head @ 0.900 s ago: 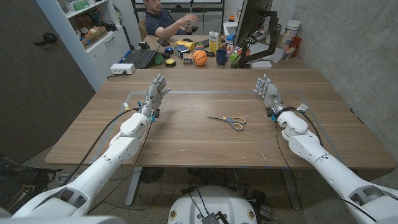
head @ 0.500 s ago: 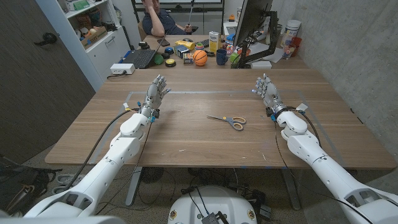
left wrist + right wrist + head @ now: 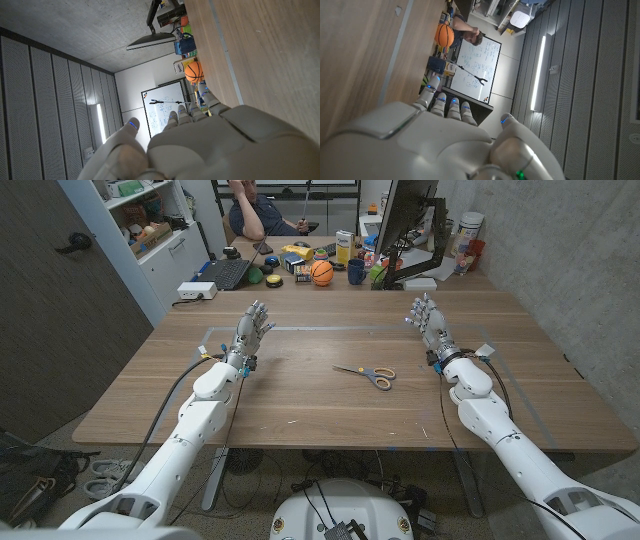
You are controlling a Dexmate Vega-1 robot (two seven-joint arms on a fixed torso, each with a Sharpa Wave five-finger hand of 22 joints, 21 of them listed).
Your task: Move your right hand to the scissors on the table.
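Observation:
The scissors [image 3: 367, 374], with yellow handles and grey blades, lie on the wooden table [image 3: 300, 395] near its middle, blades pointing toward the left arm's side. My right hand [image 3: 430, 325] is raised over the table's right part, fingers apart and holding nothing, a good way to the right of and beyond the scissors. Its palm side appears in the right wrist view [image 3: 440, 145]. My left hand [image 3: 250, 330] stands on the left side, fingers spread and empty; its palm side shows in the left wrist view [image 3: 215, 145].
At the table's far edge stand a basketball [image 3: 321, 272], a laptop [image 3: 224, 274], a monitor [image 3: 405, 220], a mug [image 3: 356, 271] and several small items. A person [image 3: 262, 210] sits behind them. Tape lines [image 3: 330, 328] mark the tabletop.
My right hand has risen slightly. The person behind the table has shifted. The scissors and left hand have not moved.

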